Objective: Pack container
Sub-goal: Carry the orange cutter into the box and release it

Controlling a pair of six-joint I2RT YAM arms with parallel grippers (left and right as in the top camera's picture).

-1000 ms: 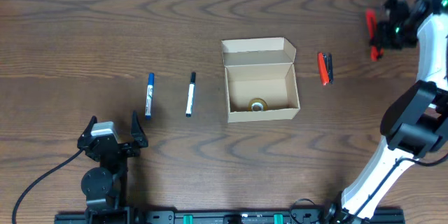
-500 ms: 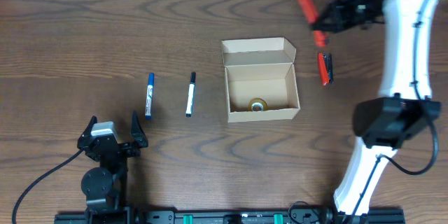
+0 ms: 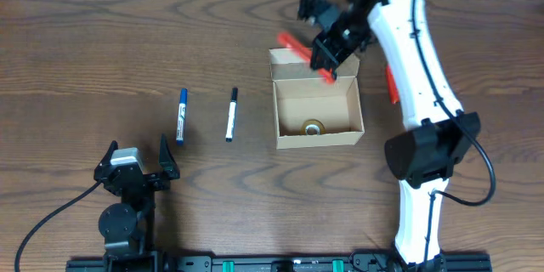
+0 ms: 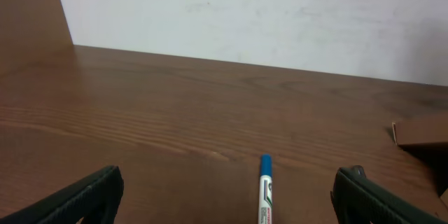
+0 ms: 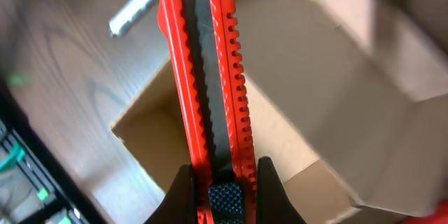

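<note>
Wood-grain table [image 3: 102,42] stretched bare around the open container [image 3: 316,141] at its middle, where the right gripper [image 3: 327,51], clamped on a red cutter [image 3: 296,47], hung over the far rim and flap, while the left gripper [image 3: 136,156] sat wide-spread near the front edge, a blue marker [image 3: 181,116] and a black-capped marker [image 3: 231,114] beyond it.

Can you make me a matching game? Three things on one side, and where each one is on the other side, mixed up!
Things:
1. red plastic box cutter
2. blue-capped white marker
3. small yellowish tape roll

Places:
A. inside the tan cardboard box
B. lying on the brown wooden table
C. gripped by the right end effector

Pairs: 1-C, 2-B, 3-A
</note>
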